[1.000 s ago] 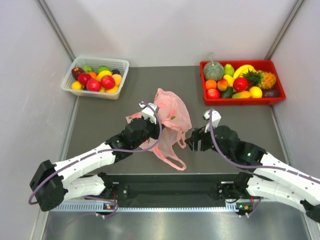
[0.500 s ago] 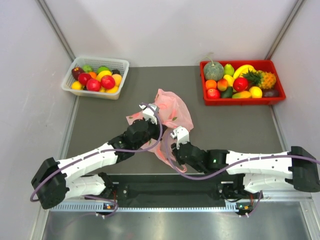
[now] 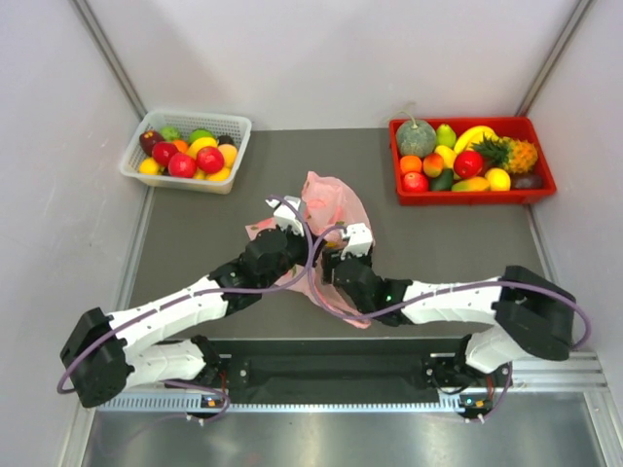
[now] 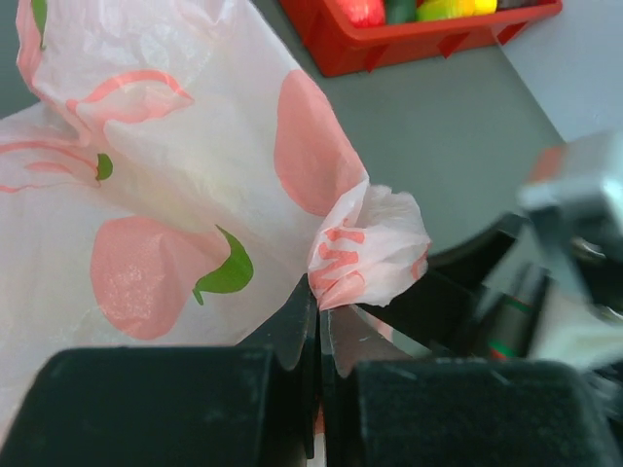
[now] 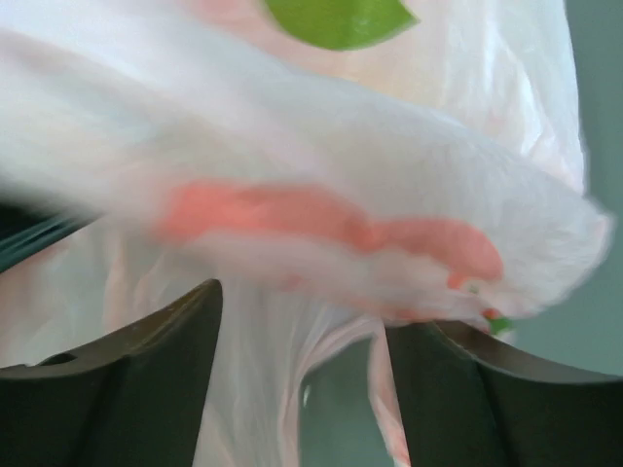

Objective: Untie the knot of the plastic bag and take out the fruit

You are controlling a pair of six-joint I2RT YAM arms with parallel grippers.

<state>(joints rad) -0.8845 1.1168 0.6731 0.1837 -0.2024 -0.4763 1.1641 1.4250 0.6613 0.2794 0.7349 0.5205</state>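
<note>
My left arm [image 3: 165,316], 7 o'clock, and right arm [image 3: 458,297], 5 o'clock: white shells, black joints, lilac cable [image 3: 311,255]; black gripper fingers [image 4: 156,399].

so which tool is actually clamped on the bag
The left tool, its jaws shut on a fold of the pink bag; the right tool has its jaws apart.

A white basket [image 3: 237,124] heaped with red and yellow produce sits at the far left of the grey table [image 3: 448,238]; well apart, at far right, a red tray [image 3: 474,197] holds a green melon [image 3: 416,138], a pineapple [image 3: 519,155] and a banana [image 3: 474,134]
</note>
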